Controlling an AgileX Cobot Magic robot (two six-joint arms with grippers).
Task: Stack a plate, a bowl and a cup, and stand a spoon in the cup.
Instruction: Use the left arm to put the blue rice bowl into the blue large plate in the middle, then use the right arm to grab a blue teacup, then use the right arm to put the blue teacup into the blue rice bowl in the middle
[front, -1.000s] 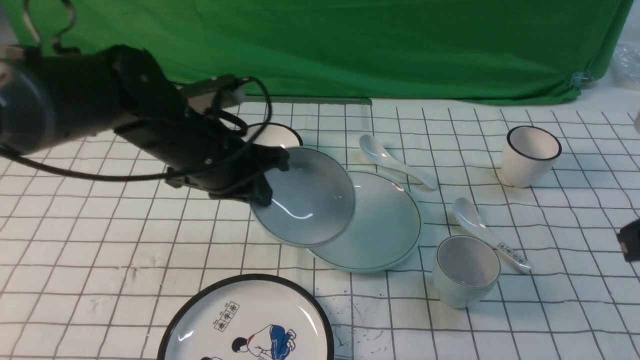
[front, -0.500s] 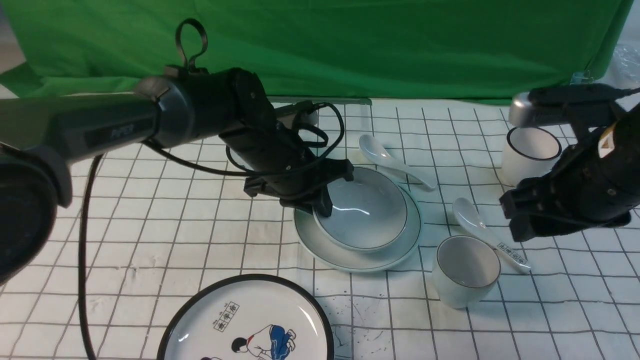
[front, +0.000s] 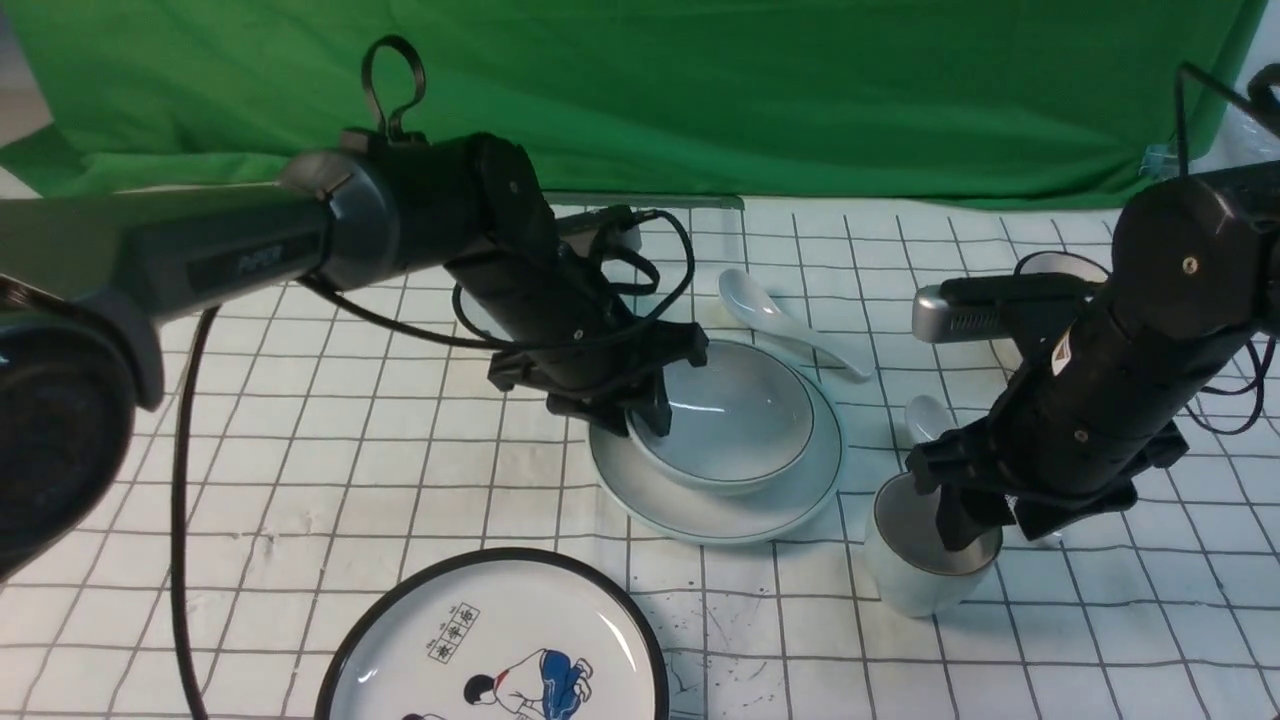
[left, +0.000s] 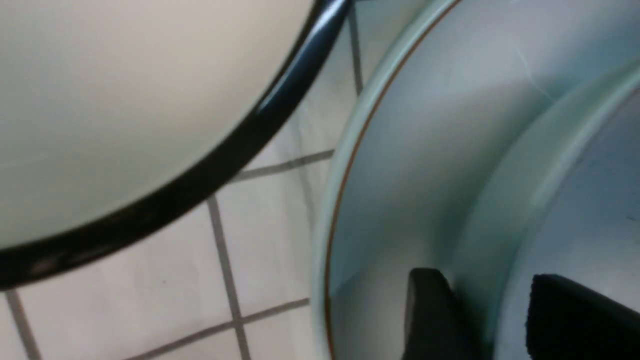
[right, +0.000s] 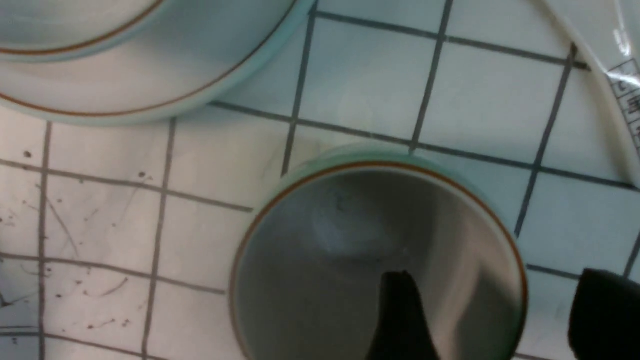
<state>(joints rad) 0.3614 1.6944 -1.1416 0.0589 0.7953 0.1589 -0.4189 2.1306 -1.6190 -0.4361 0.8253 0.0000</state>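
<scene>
The bowl (front: 730, 420) sits in the plate (front: 790, 500) at mid-table. My left gripper (front: 640, 425) is open and straddles the bowl's left rim. In the left wrist view (left: 487, 285) one finger is over the plate (left: 400, 150) and the other is inside the bowl (left: 600, 210). The cup (front: 905, 585) stands upright to the right of the plate. My right gripper (front: 990, 520) is open and straddles its rim. In the right wrist view (right: 495, 277) one finger is inside the cup (right: 350, 240) and the other outside. The plain spoon (front: 790, 325) lies behind the plate.
A black-rimmed painted plate (front: 500, 650) lies at the front edge. A black-rimmed bowl (left: 125, 100) sits close to the plate, behind my left arm. A labelled spoon (front: 925, 412) and a black-rimmed cup (front: 1050, 262) are mostly hidden by my right arm. Green cloth hangs at the back.
My left arm carried the bowl to the right and lowered it onto the plate. My right arm came in from the right and came down over the cup.
</scene>
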